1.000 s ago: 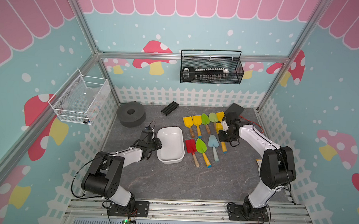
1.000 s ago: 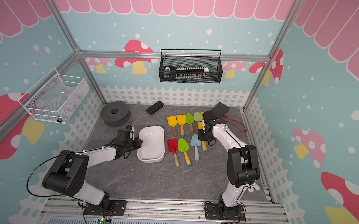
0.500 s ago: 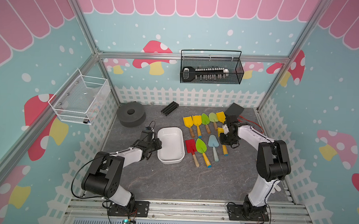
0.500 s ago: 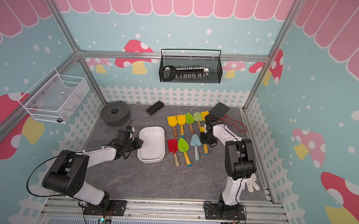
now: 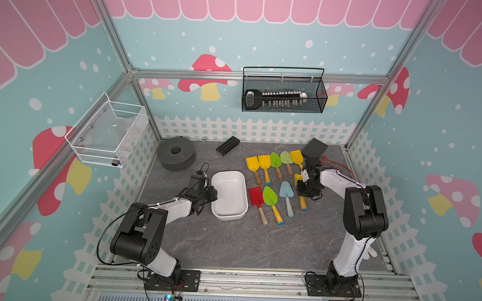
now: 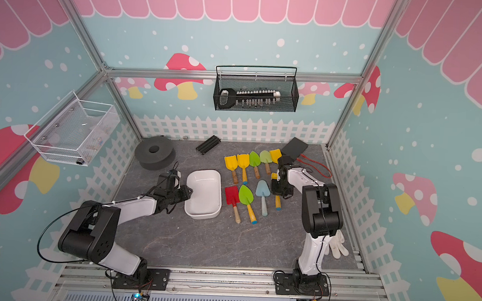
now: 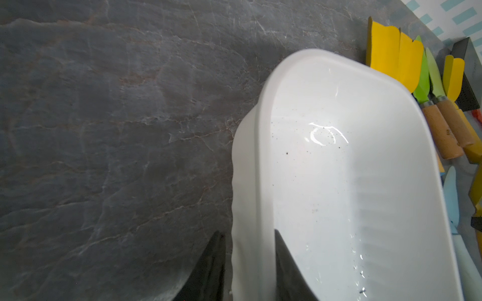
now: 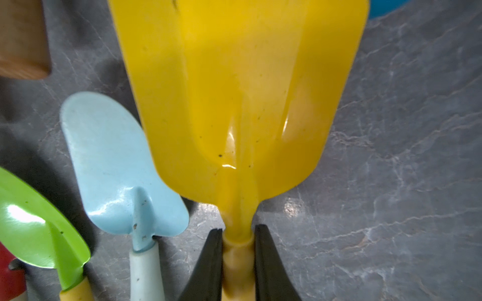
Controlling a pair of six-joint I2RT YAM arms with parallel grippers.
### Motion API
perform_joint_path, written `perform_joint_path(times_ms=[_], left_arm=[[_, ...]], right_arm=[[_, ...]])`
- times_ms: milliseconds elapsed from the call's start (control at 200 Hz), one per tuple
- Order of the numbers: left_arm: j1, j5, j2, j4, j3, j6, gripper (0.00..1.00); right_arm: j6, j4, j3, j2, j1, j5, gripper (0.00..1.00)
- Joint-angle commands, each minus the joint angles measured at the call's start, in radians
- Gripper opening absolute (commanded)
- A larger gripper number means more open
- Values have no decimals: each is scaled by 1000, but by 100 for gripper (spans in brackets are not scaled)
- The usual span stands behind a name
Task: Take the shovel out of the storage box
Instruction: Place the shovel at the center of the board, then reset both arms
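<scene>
Left hand [image 7: 247, 232] astride storage box [image 7: 263, 130], tabletop [image 7: 104, 130] beside

the storage box [image 5: 228, 195], a shallow white tub with rounded corners and a glossy inside, sits upright on the bench [image 5: 230, 245]. the yellow shovel [image 8: 234, 91], square-bladed, is outside it, apart.

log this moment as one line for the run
left gripper: open, astride storage box wall | right gripper: shut on yellow shovel neck | storage box: empty
</scene>
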Motion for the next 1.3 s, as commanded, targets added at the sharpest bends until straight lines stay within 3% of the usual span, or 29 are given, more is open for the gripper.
perform_joint_path(times_ms=[0, 235, 410, 490, 770, 1026, 1076, 1201, 1236, 1261, 1286, 1296], left_arm=[[3, -1, 4, -8, 14, 11, 34], [3, 18, -17, 17, -3, 19, 40], [2, 33, -98, 143, -83, 31, 44], [1, 19, -134, 164, -103, 43, 46], [-4, -2, -256, 191, -151, 81, 52], [-10, -161, -470, 161, -192, 135, 57], [-10, -200, -500, 143, -180, 164, 59], [-8, -315, -573, 197, -195, 270, 69], [-9, -353, -592, 230, -213, 298, 76], [-7, -383, -604, 254, -228, 314, 97], [-7, -414, -615, 280, -243, 333, 99], [-5, -422, -619, 287, -248, 344, 99]], right_arm=[[7, 5, -3, 38, -6, -5, 14], [-1, 5, 6, 57, -7, -13, 19], [-4, 0, 1, 28, -8, 5, 35], [-7, 3, -3, 9, -7, 14, 36], [-30, 34, -35, -166, -4, 2, 40], [-123, 203, -95, -343, -3, -13, 45], [-152, 258, -114, -361, -3, -8, 50], [-209, 352, -142, -391, -3, 21, 61], [-224, 380, -155, -401, -3, 33, 64], [-234, 403, -167, -410, -4, 48, 66], [-242, 428, -182, -420, -4, 61, 69], [-247, 441, -189, -426, -3, 65, 75]])
